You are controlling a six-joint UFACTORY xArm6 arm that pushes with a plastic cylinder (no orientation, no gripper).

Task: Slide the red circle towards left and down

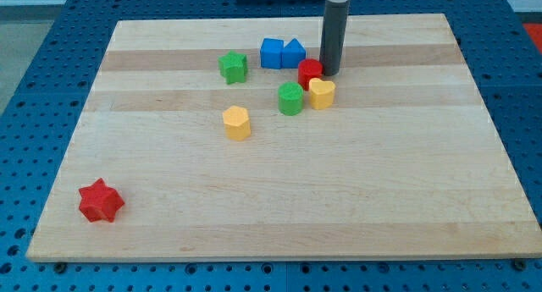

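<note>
Right now my tip [329, 73] sits on the desk [279, 207] just to the view's right of the red circle [309, 72], touching or nearly touching it; the rod carries no gripper, so nothing clasps anything. Below the red circle sit a yellow heart [322, 93] and a green block [290, 98]. Two blue blocks [282, 53] lie up-left, a green star [233, 67] further left, a yellow hexagon [237, 122] below, a red star [101, 200] far bottom-left.

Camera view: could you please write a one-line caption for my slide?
My tip touches the red circle block from the view's right, above a yellow heart block, on the wooden board.
</note>
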